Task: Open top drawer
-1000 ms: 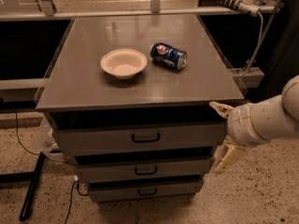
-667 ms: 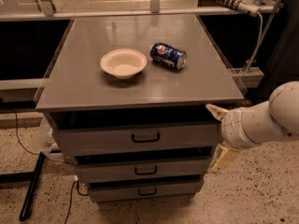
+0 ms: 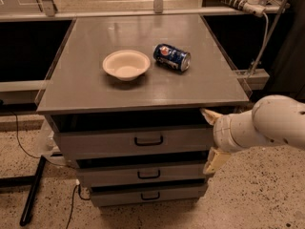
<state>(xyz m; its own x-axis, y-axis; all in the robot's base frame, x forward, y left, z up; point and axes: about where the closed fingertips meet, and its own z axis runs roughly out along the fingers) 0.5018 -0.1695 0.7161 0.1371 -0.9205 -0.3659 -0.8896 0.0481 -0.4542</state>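
Observation:
The top drawer (image 3: 105, 144) is the widest grey front, just under the cabinet top, with a small black bar handle (image 3: 148, 140) at its middle. A dark gap shows above its front. My gripper (image 3: 210, 138) is at the right end of this drawer front, reaching in from the right on a white arm (image 3: 267, 123). Its two cream fingers are spread apart, one fingertip (image 3: 208, 114) near the cabinet top's edge and the other (image 3: 214, 162) down by the middle drawer. It holds nothing and is well to the right of the handle.
Two narrower grey drawers, the middle (image 3: 109, 174) and the bottom (image 3: 114, 195), sit below. On the cabinet top (image 3: 86, 89) lie a white bowl (image 3: 126, 64) and a blue can (image 3: 171, 57) on its side. A black stand leg (image 3: 32, 190) is on the floor at left.
My arm and gripper have moved a little left, closer to the right end of the top drawer front. The drawers, bowl and can have not moved.

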